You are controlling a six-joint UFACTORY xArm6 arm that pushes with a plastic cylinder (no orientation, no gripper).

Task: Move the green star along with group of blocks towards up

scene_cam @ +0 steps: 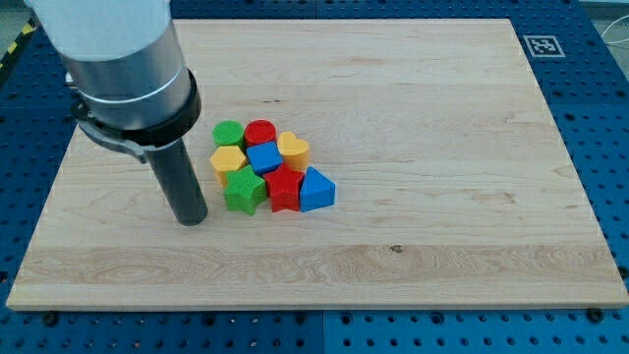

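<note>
The green star (244,190) lies at the lower left of a tight cluster of blocks on the wooden board (413,118). Touching it are a yellow block (227,159) above and a red star (284,187) to its right. A blue triangle (315,190) is at the cluster's right end. A blue block (264,157) sits in the middle. A green round block (228,133), a red round block (260,132) and a yellow heart (293,147) form the top row. My tip (191,218) rests on the board just left of the green star, a small gap apart.
The arm's grey and white body (118,59) fills the view's top left corner above the rod. A black-and-white marker tag (540,45) is at the board's top right corner. A blue perforated table (600,118) surrounds the board.
</note>
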